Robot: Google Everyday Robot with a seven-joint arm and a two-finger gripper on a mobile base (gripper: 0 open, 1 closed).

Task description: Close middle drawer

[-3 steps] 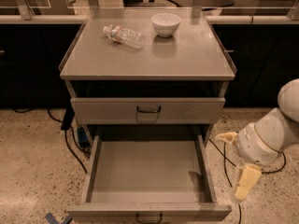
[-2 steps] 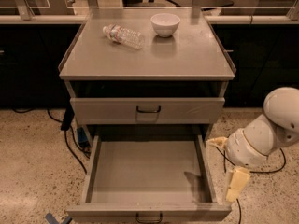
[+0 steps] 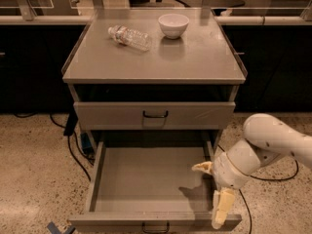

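Note:
The middle drawer (image 3: 151, 179) is pulled far out of the grey cabinet and is empty inside. Its low front panel with the small dark loop handle (image 3: 155, 226) lies at the bottom edge of the view. My gripper (image 3: 212, 189) hangs over the drawer's front right corner, on a white arm (image 3: 273, 140) that comes in from the right. Its two pale yellow fingers are spread apart: one finger (image 3: 202, 167) points left over the drawer's right wall, the other (image 3: 222, 209) points down at the front panel's right end. It holds nothing.
The uppermost drawer (image 3: 154, 115), with a dark handle, sits nearly shut above. A clear plastic bottle (image 3: 129, 37) lies on the cabinet top (image 3: 195, 57) beside a white bowl (image 3: 173, 25). Dark cables (image 3: 73, 150) run over the speckled floor on the left. Dark counters stand behind.
My arm and gripper have moved left and closer to the open drawer's front right corner. The drawer has not moved.

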